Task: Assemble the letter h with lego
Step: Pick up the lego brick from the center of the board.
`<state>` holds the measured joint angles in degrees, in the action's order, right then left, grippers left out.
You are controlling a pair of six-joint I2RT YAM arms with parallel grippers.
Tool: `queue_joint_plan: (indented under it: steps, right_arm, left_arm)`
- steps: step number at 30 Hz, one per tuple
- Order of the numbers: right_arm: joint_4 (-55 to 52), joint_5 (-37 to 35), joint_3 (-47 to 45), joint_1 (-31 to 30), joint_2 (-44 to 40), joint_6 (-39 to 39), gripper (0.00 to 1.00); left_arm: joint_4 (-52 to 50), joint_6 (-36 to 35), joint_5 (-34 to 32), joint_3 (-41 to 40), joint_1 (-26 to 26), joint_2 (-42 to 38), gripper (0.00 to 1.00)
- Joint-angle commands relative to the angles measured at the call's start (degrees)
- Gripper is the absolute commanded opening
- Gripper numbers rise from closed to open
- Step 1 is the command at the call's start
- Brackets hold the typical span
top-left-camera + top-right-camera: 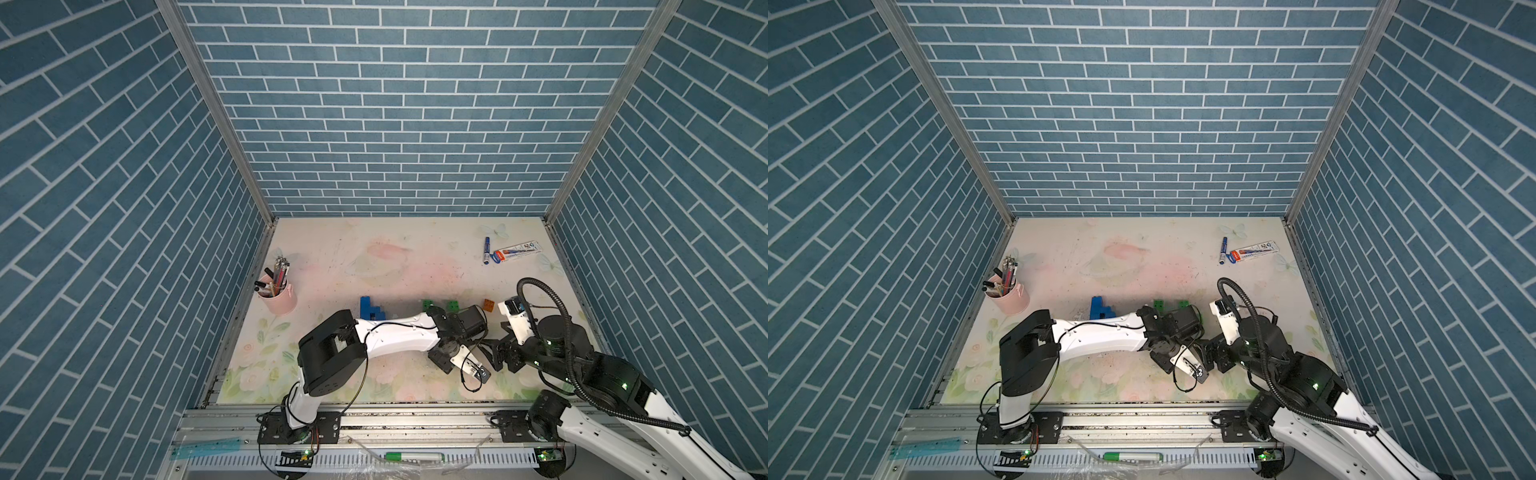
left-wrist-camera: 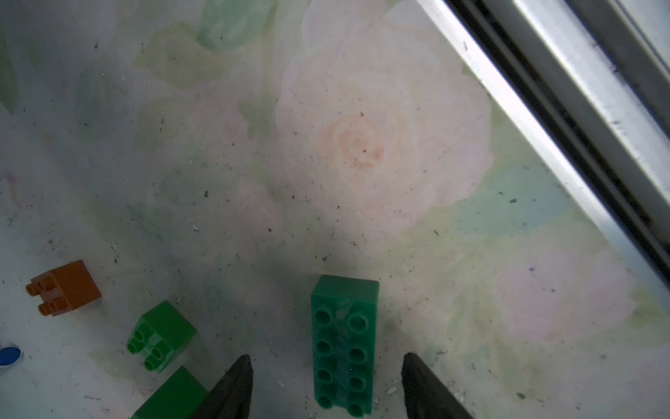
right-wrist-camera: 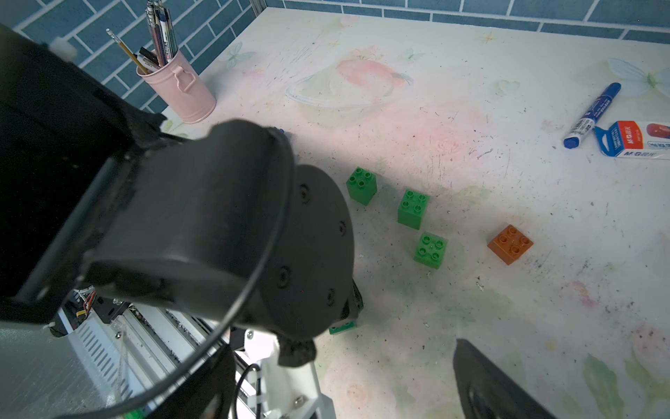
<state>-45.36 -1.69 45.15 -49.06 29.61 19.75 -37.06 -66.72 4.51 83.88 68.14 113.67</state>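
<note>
Across the table (image 1: 374,257) the left arm (image 1: 395,334) stretches low near the front edge. Its left gripper (image 2: 326,356) straddles the long green brick (image 2: 342,344), jaws parted and not touching, lined up, I'd guess, to pinch it across its width. The right gripper (image 1: 498,355) hangs wide, empty.

In a top view the upper middle of the pale floral surface (image 1: 386,257) lay bare. A pink metal pen cup (image 1: 277,297) blocked its left edge, and a blue marker pen (image 1: 486,250) and white cardboard box (image 1: 517,252) the upper right. Three green square bricks (image 3: 413,208) and an orange square brick (image 3: 510,243) stood apart, bare strips between. A long green studded brick (image 2: 342,344) sat inside the left claw (image 2: 327,357), a gap either side.
</note>
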Motion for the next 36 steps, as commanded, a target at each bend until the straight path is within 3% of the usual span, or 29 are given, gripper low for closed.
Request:
queue_joint_plan:
  steps: [1, 10, 18, 31, 35, 36]
  right_arm:
    - [0.7, 0.5, -0.7, 0.1, -0.7, 1.5, 0.93]
    - [0.8, 0.9, -0.8, 0.1, -0.6, 1.5, 0.92]
    - [0.8, 0.7, -0.8, 0.2, -0.9, 1.5, 0.92]
    - [0.9, 0.5, -0.8, 0.2, -1.5, 1.4, 0.92]
    - [0.9, 0.3, -0.8, 0.2, -1.5, 1.4, 0.92]
    - [0.9, 0.3, -0.8, 0.2, -1.6, 1.5, 0.92]
  left_arm:
    - [-6.2, -1.0, -0.5, 1.3, 0.0, 2.7, 0.67]
    - [-5.9, -2.7, -5.8, 1.4, -0.7, 5.3, 0.67]
    - [-4.5, -2.2, -6.5, 2.0, -0.8, 6.6, 0.59]
    - [-4.4, 0.1, -7.1, 1.7, -0.9, 6.0, 0.29]
    - [-7.8, 4.1, -6.1, 3.9, -1.7, 3.5, 0.02]
    - [-10.0, 5.6, -5.9, 5.4, -2.1, 3.3, 0.00]
